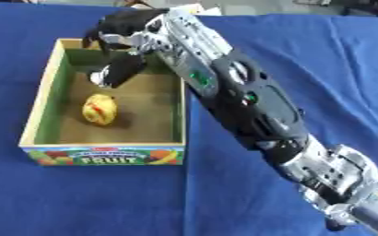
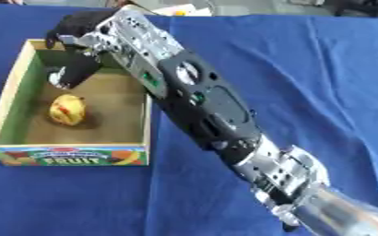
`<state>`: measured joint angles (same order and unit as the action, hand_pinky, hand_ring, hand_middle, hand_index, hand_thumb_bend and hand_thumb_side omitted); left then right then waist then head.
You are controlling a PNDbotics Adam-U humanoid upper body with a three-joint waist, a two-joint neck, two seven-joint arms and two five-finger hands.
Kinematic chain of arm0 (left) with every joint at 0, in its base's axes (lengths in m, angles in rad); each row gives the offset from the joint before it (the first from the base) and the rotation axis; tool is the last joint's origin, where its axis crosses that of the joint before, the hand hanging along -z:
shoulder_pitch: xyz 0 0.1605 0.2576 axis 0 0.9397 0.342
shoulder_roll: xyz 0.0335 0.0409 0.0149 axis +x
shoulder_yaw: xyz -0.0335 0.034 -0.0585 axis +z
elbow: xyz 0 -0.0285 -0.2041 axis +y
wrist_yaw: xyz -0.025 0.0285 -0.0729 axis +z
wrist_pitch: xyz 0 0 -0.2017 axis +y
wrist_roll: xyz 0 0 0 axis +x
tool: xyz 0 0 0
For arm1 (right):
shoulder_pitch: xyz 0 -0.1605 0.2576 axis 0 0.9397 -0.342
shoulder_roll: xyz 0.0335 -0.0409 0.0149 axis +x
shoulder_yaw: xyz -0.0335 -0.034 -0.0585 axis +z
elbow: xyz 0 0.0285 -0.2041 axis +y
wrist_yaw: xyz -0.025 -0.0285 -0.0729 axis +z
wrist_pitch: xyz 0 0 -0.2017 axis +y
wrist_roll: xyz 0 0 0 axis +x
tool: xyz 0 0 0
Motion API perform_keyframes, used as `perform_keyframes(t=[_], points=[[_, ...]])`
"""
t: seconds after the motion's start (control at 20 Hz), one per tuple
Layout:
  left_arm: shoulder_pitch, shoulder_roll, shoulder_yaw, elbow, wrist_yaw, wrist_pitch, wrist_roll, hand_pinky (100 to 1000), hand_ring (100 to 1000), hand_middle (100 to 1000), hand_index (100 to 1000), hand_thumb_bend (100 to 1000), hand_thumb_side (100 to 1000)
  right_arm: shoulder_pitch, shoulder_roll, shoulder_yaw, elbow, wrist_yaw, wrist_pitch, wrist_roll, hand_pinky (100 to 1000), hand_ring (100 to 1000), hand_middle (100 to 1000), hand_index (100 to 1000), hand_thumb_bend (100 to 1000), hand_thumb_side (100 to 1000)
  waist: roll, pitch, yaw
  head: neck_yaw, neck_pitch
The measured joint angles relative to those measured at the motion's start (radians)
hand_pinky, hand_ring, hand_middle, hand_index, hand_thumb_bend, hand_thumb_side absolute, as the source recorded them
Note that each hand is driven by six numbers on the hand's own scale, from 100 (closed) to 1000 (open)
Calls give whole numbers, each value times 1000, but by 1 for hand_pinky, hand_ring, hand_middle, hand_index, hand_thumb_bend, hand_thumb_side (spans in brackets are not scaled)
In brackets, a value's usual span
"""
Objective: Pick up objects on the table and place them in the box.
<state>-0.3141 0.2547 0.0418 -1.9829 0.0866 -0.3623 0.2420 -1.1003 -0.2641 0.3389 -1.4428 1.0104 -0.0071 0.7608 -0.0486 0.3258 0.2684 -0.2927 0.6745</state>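
While fruit (image 1: pixel 99 109) lies inside, right hand (image 1: pixel 121 44) overhangs box (image 1: pixel 39 108).

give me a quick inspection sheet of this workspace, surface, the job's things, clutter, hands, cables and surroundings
Surface: blue cloth covers the table.
Job's things: wooden box with a FRUIT label on its front wall; one yellow fruit with red marks lies inside on the box floor.
Clutter: nothing seen on the cloth outside the box.
Hands: right hand reaches over the far part of the box, fingers pointing mostly left, apart from the fruit and holding nothing; left hand not in view.
Cables: nothing seen.
Surroundings: something pale and yellow shows at the table's far edge, too unclear to name.
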Motion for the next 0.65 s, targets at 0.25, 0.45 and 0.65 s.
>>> perform_keyframes(t=[0.25,0.45,0.65], points=[[6,0,0,0,0,1,6,590,806,831,858,100,1000,1,-86,-75,-199,-82,78,-65,734,666,559,878,100,770,8,0,-10,15,0],[9,0,5,0,-2,0,10,589,807,831,858,100,1000,22,-152,-143,-340,-142,213,-183,712,617,555,862,100,744,20,-1,-21,30,0],[18,0,11,0,-9,1,17,588,807,831,858,100,1000,87,-233,-194,-471,-230,352,-361,723,627,589,863,100,765,27,-5,-44,47,0]])
